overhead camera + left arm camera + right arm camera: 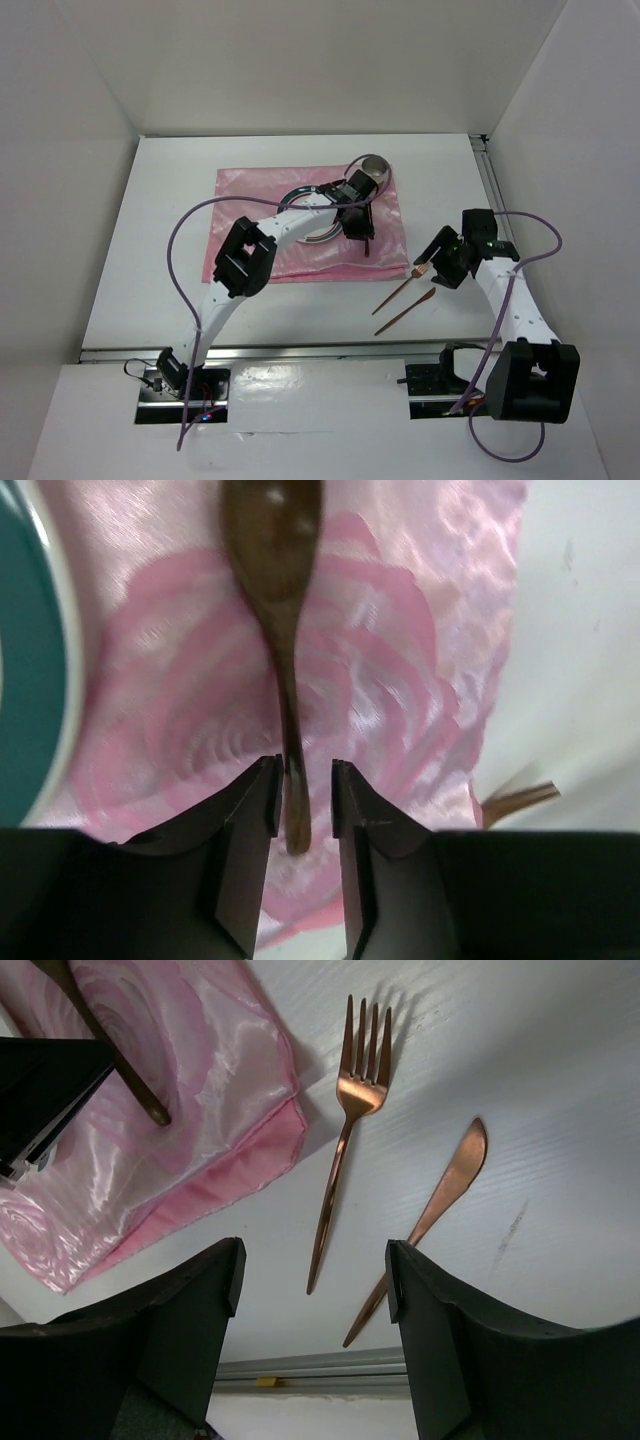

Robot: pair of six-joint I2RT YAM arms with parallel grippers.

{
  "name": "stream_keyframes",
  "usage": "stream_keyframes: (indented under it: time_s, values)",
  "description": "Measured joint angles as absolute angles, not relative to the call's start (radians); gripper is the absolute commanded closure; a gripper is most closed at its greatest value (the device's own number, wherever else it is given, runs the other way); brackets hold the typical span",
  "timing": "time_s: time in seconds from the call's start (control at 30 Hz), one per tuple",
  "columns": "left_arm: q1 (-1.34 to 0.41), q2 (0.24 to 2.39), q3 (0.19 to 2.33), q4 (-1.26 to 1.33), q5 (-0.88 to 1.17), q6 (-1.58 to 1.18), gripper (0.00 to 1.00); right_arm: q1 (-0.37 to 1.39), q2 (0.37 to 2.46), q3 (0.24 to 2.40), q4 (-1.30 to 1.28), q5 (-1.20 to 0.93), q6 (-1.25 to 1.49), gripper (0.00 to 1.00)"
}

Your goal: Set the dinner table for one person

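We count one spoon (272, 560) on the pink cloth (400, 680), one fork (350, 1130) and one knife (440, 1200) on the bench (560, 1080). The left tool (303, 780) and the right tool (315, 1260) are both spread.

Ahead of the left gripper (303, 770), the pink cloth (400, 680) is being shown as shiny satin, with light being reflected off its smooth weave. The spoon (275, 610) between that gripper's matt black fingers (240, 820) is being seen as dark, smooth and glossy; its material cannot be told. Beyond the right gripper (315, 1255), a fork (345, 1150) and a knife (440, 1200) are being shown in polished copper-coloured metal, on the matt white dinner table (560, 1080).
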State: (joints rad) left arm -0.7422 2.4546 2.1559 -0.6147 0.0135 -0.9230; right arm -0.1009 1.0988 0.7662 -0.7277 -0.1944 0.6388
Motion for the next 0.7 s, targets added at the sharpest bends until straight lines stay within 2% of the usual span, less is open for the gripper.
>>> stream_keyframes:
  time_s: [0.03,0.1,0.13,0.23,0.33,0.47,0.7]
  values:
    - [-0.75,2.449,2.155,-0.62,0.01,-0.915,0.51,-0.09,1.103,0.766,-0.727,-0.192,0.642,0.31]
    - [-0.765,2.426,2.154,-0.633,0.003,-0.893,0.49,-0.065,1.116,0.764,-0.727,-0.181,0.659,0.34]
    - [-0.771,2.411,2.154,-0.643,0.0,-0.887,0.45,-0.051,1.122,0.761,-0.727,-0.174,0.667,0.34]
    - [-0.788,2.341,2.153,-0.667,-0.007,-0.86,0.42,-0.002,1.14,0.731,-0.726,-0.141,0.723,0.34]
    - [-0.797,2.239,2.141,-0.683,-0.016,-0.834,0.3,0.052,1.144,0.667,-0.732,-0.125,0.791,0.34]
    - [-0.795,2.08,2.109,-0.699,-0.041,-0.806,0.29,0.125,1.183,0.618,-0.735,-0.109,0.878,0.35]
    - [-0.792,1.891,2.015,-0.707,-0.062,-0.769,0.29,0.233,1.283,0.606,-0.722,-0.08,0.982,0.43]
